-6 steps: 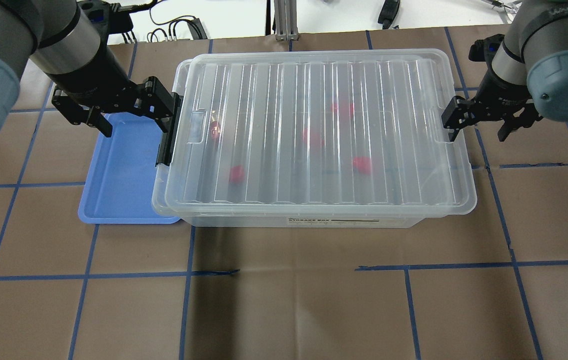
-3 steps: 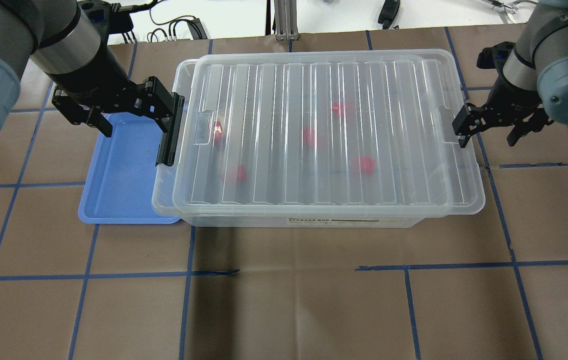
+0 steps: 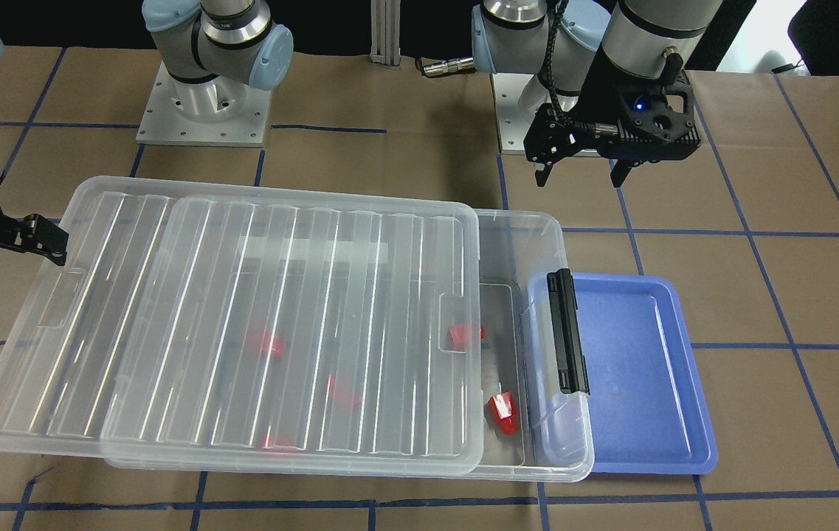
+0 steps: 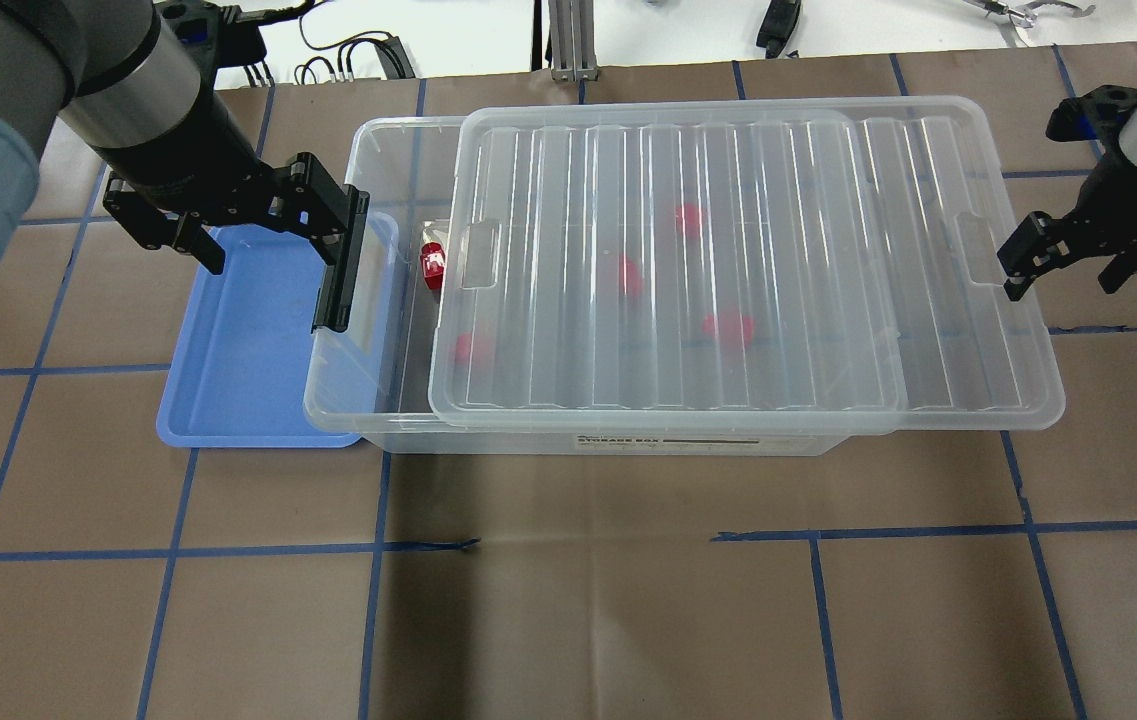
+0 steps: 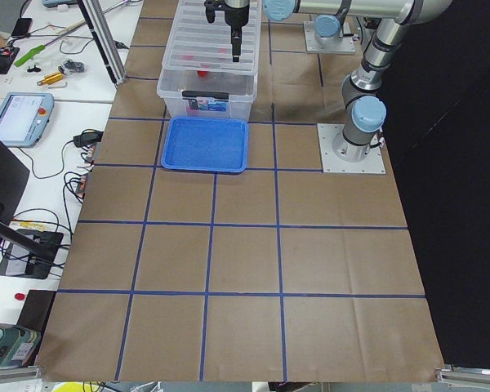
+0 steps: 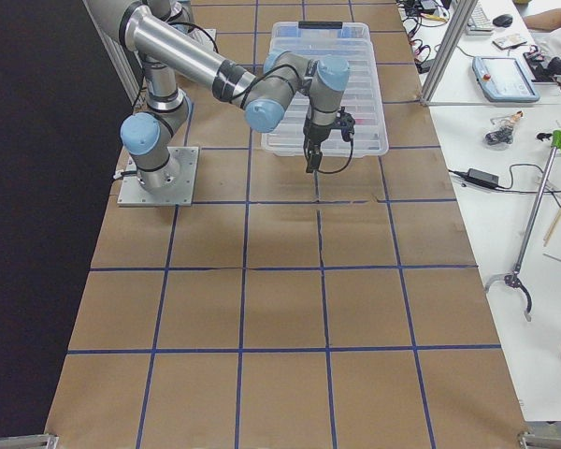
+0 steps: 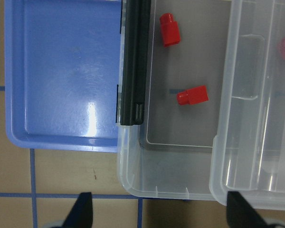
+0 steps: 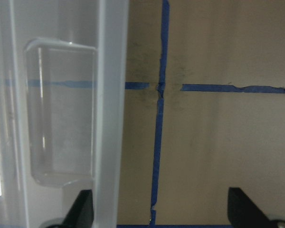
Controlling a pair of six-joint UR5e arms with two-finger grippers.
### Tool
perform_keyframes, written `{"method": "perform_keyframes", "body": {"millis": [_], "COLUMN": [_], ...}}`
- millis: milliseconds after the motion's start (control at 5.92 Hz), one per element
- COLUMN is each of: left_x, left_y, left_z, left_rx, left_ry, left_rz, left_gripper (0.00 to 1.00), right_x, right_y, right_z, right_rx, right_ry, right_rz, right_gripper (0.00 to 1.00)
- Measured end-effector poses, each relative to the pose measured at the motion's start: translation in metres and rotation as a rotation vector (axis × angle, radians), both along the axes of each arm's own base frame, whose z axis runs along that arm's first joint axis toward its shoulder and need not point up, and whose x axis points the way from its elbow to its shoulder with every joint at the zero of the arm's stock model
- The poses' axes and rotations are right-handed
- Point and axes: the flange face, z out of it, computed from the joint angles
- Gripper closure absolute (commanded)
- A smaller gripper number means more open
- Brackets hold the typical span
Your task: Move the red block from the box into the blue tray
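Red block (image 7: 170, 29) noted on the floor of the box (image 7: 127, 173), uncovered, just inside the wall that carries the latch (image 7: 135, 61). A second red piece (image 7: 193, 95) lies near it, also uncovered. I class neither as gripped.

Tray (image 7: 61, 71) sits on the worktop (image 4: 568, 600) hard against that same end of the box, its edge tucked under the box rim. Nothing is in it.

Left claw (image 3: 580, 171) hangs above the tray and latch, released, fingers spread wide, holding nothing.

Lid (image 4: 728, 270) lies offset toward the far end of the box and overhangs it, leaving a strip open at the latch end. Blurred red pieces (image 4: 623, 275) show through it, three in all.

Right claw (image 4: 1061, 280) is at the lid's far end, released, with the lid rim between its fingers. I cannot tell whether a finger touches it.

Assessment: access is opened. Picking the block, lifting it over the latch wall and setting it in the tray all remain.
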Motion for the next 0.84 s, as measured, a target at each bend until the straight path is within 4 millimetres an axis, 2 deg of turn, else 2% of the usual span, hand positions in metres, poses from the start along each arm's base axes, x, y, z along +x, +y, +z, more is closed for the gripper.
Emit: {"method": "perform_keyframes", "body": {"millis": [338,506,675,844], "left_x": [-0.001,-0.001,0.000,0.002], "left_y": [0.000,0.000,-0.002,-0.007], "left_z": [-0.002,-0.007,-0.014,-0.020], "left_rx": [0.005,0.015,0.026,0.027], "left_ry": [0.004,0.003,0.000,-0.004], "left_rz": [-0.036,-0.127,-0.283,-0.508], "left_gripper": [0.02,0.02,0.02,0.02], "right_x": [-0.055,-0.072,-0.078,-0.080], "right_y": [0.014,0.019,0.022,0.022], "right_z": [0.003,0.005,0.008,0.010], "right_rx": [0.023,0.024,0.022,0.018], "right_ry": [0.030,0.035,0.037,0.040], "right_rz": [0.013,0.007,0.004,0.004], "right_gripper": [0.00,0.00,0.00,0.00]}}
